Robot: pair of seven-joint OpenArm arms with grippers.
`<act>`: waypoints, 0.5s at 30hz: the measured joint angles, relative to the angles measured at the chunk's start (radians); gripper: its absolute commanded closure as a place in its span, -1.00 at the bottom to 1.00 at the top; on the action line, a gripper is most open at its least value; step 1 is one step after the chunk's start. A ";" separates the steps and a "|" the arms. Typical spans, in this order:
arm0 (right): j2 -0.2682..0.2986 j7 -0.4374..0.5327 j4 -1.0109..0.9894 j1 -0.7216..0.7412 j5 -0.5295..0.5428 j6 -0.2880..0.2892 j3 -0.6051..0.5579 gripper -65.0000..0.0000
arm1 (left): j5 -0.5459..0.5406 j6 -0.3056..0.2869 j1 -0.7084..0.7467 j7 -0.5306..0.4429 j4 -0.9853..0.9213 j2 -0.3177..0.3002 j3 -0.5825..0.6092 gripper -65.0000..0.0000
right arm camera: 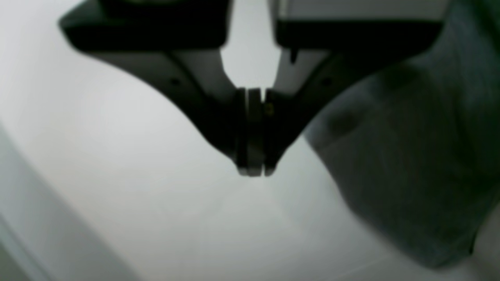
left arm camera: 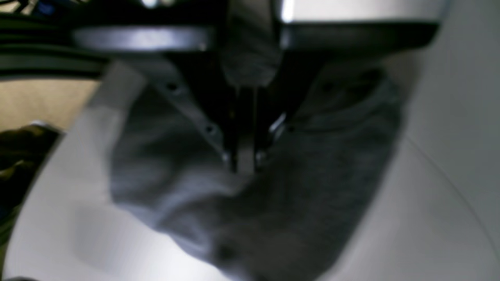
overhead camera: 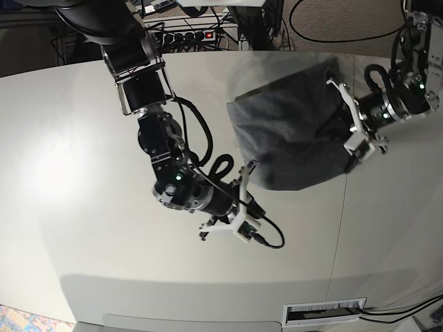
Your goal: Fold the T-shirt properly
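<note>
The grey T-shirt [overhead camera: 291, 131] lies bunched in a rough folded heap on the right half of the white table [overhead camera: 83, 173]. Above its right part my left gripper [overhead camera: 344, 130] is shut and empty. The left wrist view is blurred, but it shows that gripper [left arm camera: 244, 166] with its tips together on nothing, the T-shirt [left arm camera: 312, 187] spread beneath and showing between the finger bases. My right gripper [overhead camera: 253, 207] hovers over bare table just below and left of the shirt, shut and empty. From the right wrist the right gripper [right arm camera: 254, 171] has the T-shirt [right arm camera: 410, 156] to its right.
A power strip [overhead camera: 187, 31] with cables sits behind the table's far edge. A seam [overhead camera: 342, 207] runs down the tabletop on the right. A vent slot [overhead camera: 325, 311] lies at the front edge. My right arm [overhead camera: 138, 76] reaches in from the top left.
</note>
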 measured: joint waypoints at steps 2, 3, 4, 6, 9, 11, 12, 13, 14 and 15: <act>-0.015 0.030 -0.026 0.005 -0.054 0.001 0.000 1.00 | -0.001 0.001 0.045 0.000 0.020 0.010 -0.001 1.00; -0.023 0.037 -0.041 0.007 -0.070 0.002 0.000 1.00 | -0.011 0.003 0.065 0.003 0.026 0.016 -0.001 1.00; -0.031 0.045 -0.058 0.008 -0.080 0.002 0.001 1.00 | -0.034 0.003 0.082 0.005 0.031 0.022 -0.001 1.00; -0.047 0.088 -0.096 0.011 -0.124 0.004 0.001 1.00 | -0.049 -0.010 0.111 0.002 0.046 0.042 -0.001 1.00; -0.064 0.151 -0.167 0.024 -0.182 0.003 0.000 1.00 | -0.057 -0.024 0.147 0.000 0.047 0.072 -0.001 1.00; -0.069 0.174 -0.208 0.036 -0.198 0.001 0.000 1.00 | -0.068 -0.024 0.171 0.000 0.047 0.082 -0.002 1.00; -0.072 0.192 -0.226 0.042 -0.203 0.003 0.000 1.00 | -0.075 -0.029 0.183 0.000 0.047 0.090 -0.002 1.00; -0.074 0.215 -0.243 0.048 -0.213 0.002 0.001 1.00 | -0.076 -0.031 0.194 0.000 0.047 0.100 -0.002 1.00; -0.077 0.236 -0.259 0.055 -0.228 0.003 0.001 1.00 | -0.076 -0.031 0.208 0.000 0.047 0.108 -0.002 1.00; -0.081 0.252 -0.274 0.062 -0.247 0.003 0.001 1.00 | -0.076 -0.032 0.222 0.000 0.047 0.114 -0.002 1.00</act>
